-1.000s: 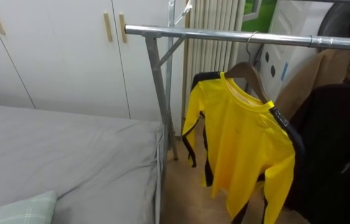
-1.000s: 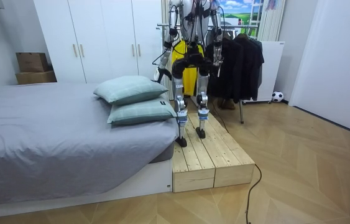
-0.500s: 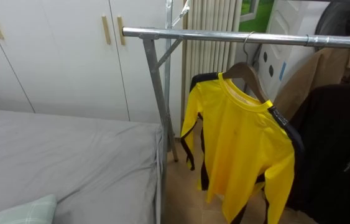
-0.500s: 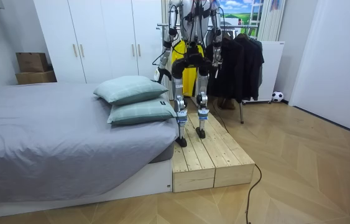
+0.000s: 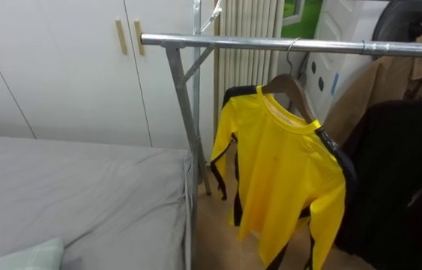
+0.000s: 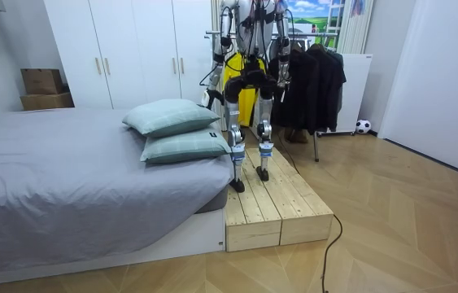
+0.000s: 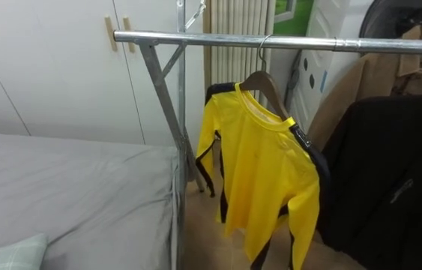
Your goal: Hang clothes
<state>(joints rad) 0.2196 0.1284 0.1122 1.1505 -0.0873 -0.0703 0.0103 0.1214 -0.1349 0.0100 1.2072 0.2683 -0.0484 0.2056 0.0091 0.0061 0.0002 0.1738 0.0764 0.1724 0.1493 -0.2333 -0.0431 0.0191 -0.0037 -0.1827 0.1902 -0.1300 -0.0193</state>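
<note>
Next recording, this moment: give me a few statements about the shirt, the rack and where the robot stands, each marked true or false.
1. The yellow long-sleeved shirt hangs on a wooden hanger from the silver metal rail. True.
2. The shirt lies spread on the grey bed. False: it hangs clear of the bed, beside the rack's upright.
3. A dark garment hangs to the right of the shirt. True.
4. The robot stands on the bare floor. False: it stands on a wooden platform next to the bed.

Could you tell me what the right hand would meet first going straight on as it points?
The right hand hangs pointing downward, so probably the wooden platform first, though depth is unclear.
</note>
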